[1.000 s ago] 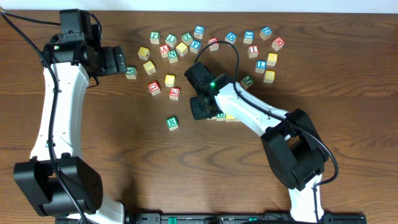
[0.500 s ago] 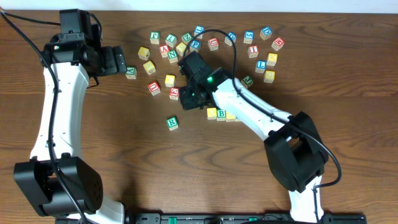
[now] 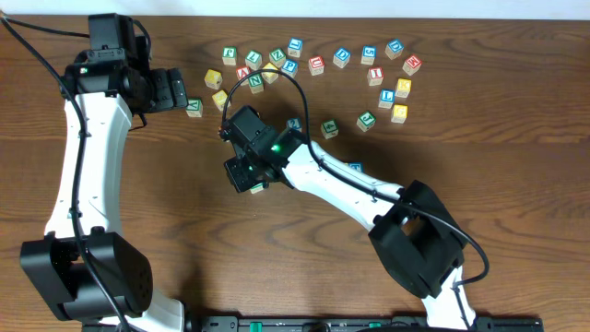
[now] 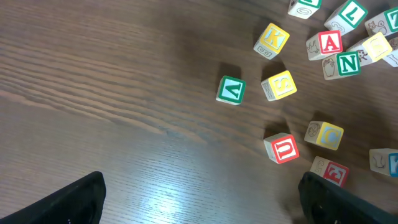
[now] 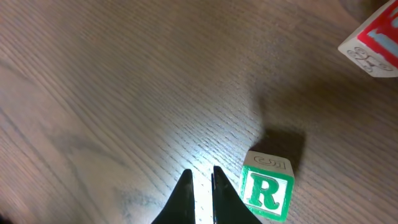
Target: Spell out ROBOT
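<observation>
Right gripper [image 5: 200,177] is hanging low over the bare wood of the table [image 5: 93,74] with its jaws nearly together and nothing between them, so it is carrying no cube. Over the last second the right arm [image 3: 323,180] has been swinging away from the spot where a yellow cube, the B cube and a second yellow cube were standing in a short row, and it is now reaching out to the left, toward the lone R cube [image 5: 268,190]. That cube is sitting upright on the table just beside the fingertips, on their right in the wrist view, letter face up, apart from them and not between them; from overhead it is mostly being hidden by the gripper's body. A red cube [image 5: 376,40] is lying well apart from it at the edge of the wrist view. The row itself is being covered by the arm in the overhead view, so I cannot tell how it is lying now. Left gripper [image 4: 199,186] is idling wide open over the loose cubes at the far left, holding nothing. By my reading, the middle of the word is already being left in place and the R is the piece in hand: the jaws are needing to open and centre over it before any grasp, since closing from here would only be nudging it sideways.
</observation>
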